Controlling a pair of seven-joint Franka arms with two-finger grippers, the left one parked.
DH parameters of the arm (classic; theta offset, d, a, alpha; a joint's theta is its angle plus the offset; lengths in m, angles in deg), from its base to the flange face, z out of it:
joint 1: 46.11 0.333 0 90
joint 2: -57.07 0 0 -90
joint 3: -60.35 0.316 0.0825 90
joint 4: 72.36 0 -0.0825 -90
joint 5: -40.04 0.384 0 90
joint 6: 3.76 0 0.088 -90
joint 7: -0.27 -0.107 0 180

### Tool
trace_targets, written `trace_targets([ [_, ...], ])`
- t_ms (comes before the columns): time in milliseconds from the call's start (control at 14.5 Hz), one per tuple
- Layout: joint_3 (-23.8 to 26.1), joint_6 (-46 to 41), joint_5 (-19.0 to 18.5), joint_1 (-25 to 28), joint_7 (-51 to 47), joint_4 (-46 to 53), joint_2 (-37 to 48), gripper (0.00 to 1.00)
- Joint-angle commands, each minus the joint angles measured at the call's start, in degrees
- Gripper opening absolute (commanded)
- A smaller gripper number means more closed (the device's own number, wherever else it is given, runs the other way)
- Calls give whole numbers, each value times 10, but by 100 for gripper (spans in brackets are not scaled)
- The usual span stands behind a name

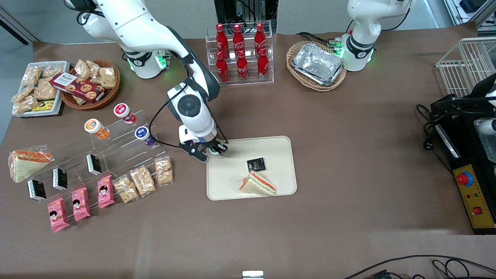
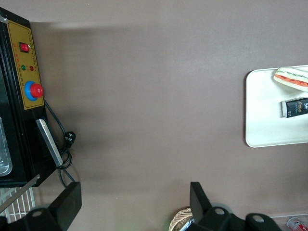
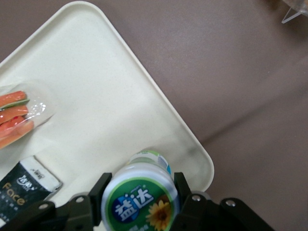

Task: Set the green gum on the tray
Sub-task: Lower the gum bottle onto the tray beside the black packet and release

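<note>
Now green gum (image 3: 140, 201) btwn tool (image 3: 139, 202) fingers, over tray (image 3: 96, 110).

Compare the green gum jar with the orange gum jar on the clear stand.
The green gum sits between the gripper fingers over the tray corner; the orange jar rests untouched on the clear stand. Green stands upright; so does orange. Bodies differ: green versus orange. Both are small white-lidded cylinders.

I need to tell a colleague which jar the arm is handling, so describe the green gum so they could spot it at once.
Find the cream tray mid-table; at its corner nearest the clear stepped shelf, the gripper is shut on the green gum, a small jar over the tray. Its white-rimmed lid has a green label with a sunflower, unlike the orange jar and purple jar on the shelf.
</note>
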State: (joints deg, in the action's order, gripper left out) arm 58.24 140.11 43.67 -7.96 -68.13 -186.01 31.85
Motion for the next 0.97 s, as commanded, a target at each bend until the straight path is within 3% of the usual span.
trace_targets([
  [0, -7, 17, -10, 7, -16, 12, -15, 27],
  [69, -8, 18, -10, 8, -17, 12, -17, 29],
  [138, -8, 22, -12, 8, -17, 12, -19, 40],
  [277, -8, 26, -12, 8, -22, 12, -21, 51],
  [346, -8, 26, -12, 8, -22, 12, -22, 61],
  [415, -8, 26, -12, 8, -23, 12, -23, 77],
  [484, -9, 26, -12, 8, -23, 12, -22, 85],
  [553, -9, 26, -12, 8, -23, 12, -23, 86],
  [623, -9, 26, -12, 7, -24, 12, -22, 98],
  [899, -9, 26, -12, 7, -23, 12, -22, 100],
])
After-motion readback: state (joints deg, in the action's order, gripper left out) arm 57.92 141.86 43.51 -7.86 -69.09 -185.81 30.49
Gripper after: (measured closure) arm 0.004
